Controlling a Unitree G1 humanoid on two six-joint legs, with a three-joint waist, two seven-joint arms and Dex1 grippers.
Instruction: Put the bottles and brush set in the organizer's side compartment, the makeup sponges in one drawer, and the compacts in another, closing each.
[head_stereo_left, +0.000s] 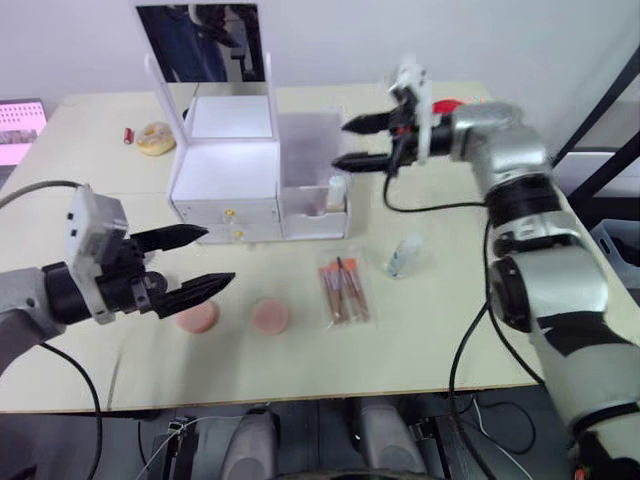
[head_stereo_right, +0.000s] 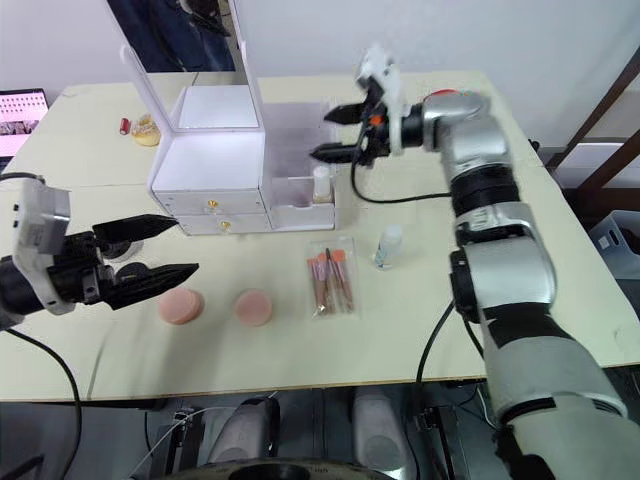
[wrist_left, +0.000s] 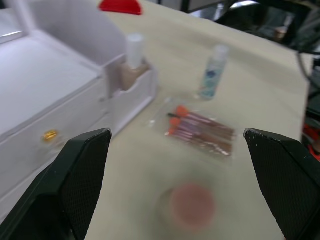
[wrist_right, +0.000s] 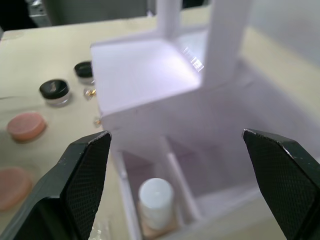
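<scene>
- Pale beige surface (head_stereo_left: 420, 330) against a white wall carries a white organizer (head_stereo_left: 250, 180) with a mirror on top; head views show one bottle (head_stereo_left: 338, 192) already standing in the organizer's side compartment, likely dropped there as the first of the set.
- Right pincer (head_stereo_left: 362, 143) hangs above that compartment with its fingers apart and nothing in them, which reads as a release just made or a retreat about to start.
- Second bottle (head_stereo_left: 404, 256) stands on the surface to the right of the organizer, and the brush set (head_stereo_left: 344, 291) lies in its clear sleeve just beside it, both waiting for the same compartment.
- Left pincer (head_stereo_left: 195, 262) hovers well above the surface, fingers spread and empty, next to two pink makeup sponges (head_stereo_left: 232, 317), well placed to take one for a drawer.
- Both drawers look shut, so one needs opening first.
- Left wrist view: a sponge lies blurred between the spread fingers, with brush set and bottles beyond.
- Right wrist view: the capped bottle sits in the front cell, and two black-lidded compacts (wrist_right: 55, 91) rest by the organizer.
</scene>
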